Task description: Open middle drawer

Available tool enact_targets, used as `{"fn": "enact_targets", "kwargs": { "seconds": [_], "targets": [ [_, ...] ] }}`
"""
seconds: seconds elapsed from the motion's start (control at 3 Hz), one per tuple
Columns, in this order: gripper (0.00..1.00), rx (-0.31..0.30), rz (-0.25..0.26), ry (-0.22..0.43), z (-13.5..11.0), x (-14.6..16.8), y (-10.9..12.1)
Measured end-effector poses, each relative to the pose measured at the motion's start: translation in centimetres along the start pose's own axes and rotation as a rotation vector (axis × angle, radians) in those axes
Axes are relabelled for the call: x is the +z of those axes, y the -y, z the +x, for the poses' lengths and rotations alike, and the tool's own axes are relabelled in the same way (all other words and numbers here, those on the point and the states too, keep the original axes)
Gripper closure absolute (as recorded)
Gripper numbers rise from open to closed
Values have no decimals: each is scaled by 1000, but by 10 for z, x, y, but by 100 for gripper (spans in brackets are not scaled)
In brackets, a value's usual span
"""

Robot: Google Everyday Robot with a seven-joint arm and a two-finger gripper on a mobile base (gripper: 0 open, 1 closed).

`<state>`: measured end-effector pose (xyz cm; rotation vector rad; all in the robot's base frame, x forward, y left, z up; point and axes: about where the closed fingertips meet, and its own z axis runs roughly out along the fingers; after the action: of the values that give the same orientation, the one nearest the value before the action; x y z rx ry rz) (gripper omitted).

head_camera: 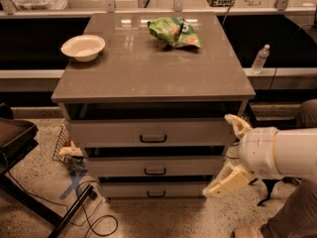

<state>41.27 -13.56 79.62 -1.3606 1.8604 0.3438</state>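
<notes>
Speckled stone floor lies open in front of the grey-brown cabinet with its smooth glossy slab top. To the left the room is tighter, taken up by a dark slanted frame and loose black cables.

At the cabinet's front right corner is the cream two-finger gripper on a white rounded wrist. Its fingers are spread wide and hold nothing: one points up beside the taller upper drawer front, the other slants down across the right end of the narrow lowest drawer front.

Between those two sits the middle drawer, a wide pale grey panel of medium height with a small black bar handle at its centre and a dark gap above it. Its handle is well apart from the fingers.

On the top rest a round white bowl at the left and a crinkled green bag at the back.
</notes>
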Motion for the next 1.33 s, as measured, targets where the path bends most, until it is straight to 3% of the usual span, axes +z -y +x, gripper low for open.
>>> {"fn": "enact_targets", "kwargs": {
  "seconds": [0.33,0.67,1.0,1.33],
  "targets": [
    [0,-31,53,69,5,30,6],
    [0,-53,65,70,2,32,9],
    [0,-58,59,60,1,38,8],
    [0,-46,30,-8,26,80,-10]
  ]
}}
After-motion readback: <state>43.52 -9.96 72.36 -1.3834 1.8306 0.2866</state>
